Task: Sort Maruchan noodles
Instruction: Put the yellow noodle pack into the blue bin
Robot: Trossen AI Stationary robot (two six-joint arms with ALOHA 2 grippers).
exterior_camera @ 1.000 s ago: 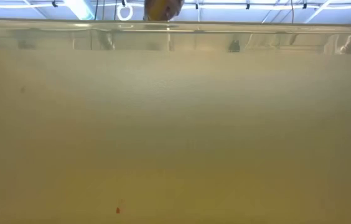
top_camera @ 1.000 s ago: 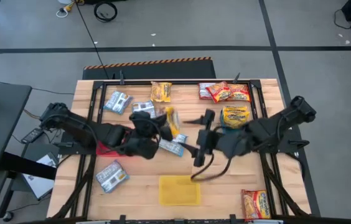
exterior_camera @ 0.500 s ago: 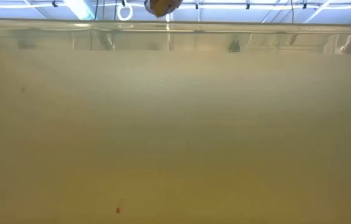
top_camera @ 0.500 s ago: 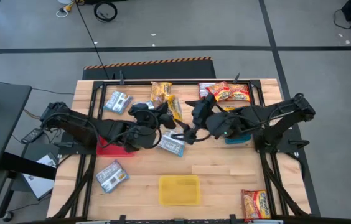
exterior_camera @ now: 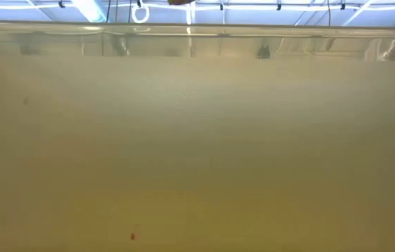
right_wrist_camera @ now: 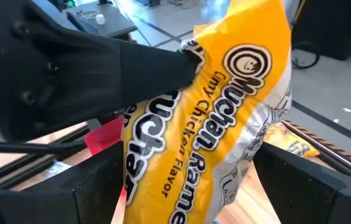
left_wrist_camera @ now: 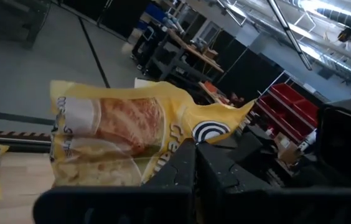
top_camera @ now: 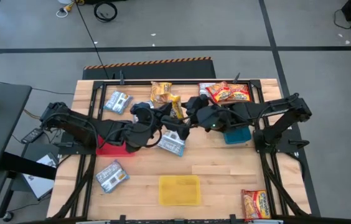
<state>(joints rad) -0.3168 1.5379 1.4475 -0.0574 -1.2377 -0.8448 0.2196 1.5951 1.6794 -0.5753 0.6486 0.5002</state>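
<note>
- Your left gripper (top_camera: 168, 116) sits just above the middle of the high view, clamped on a yellow noodle packet (top_camera: 175, 107) that stands up off the table.
- In the left wrist view that packet (left_wrist_camera: 132, 140) is crinkly, glossy plastic, creased where the dark fingers (left_wrist_camera: 182, 177) pinch its lower edge; part of its print is hidden behind them.
- Your right gripper (top_camera: 191, 112) is right beside it, fingers spread wide on either side of the same packet. Whether they touch it you cannot tell.
- The middle of the right wrist view is filled by the packet (right_wrist_camera: 225, 118), its lettering cut off at the frame edge.
- Flat blue-and-white packets lie around the arms: one (top_camera: 173, 144) just below the left gripper, one (top_camera: 118, 101) at upper left, one (top_camera: 111, 176) at lower left.
- Red packets (top_camera: 228, 93) overlap at the upper right; another (top_camera: 256, 203) lies at the lower right.
- A second yellow packet (top_camera: 160, 91) lies at top centre.
- A smooth square yellow tray (top_camera: 179, 190) sits at bottom centre; the blue tray (top_camera: 238, 135) and red tray (top_camera: 110, 148) are partly covered by the arms.
- The low view shows almost only a blurred yellowish wall (exterior_camera: 197, 140).
</note>
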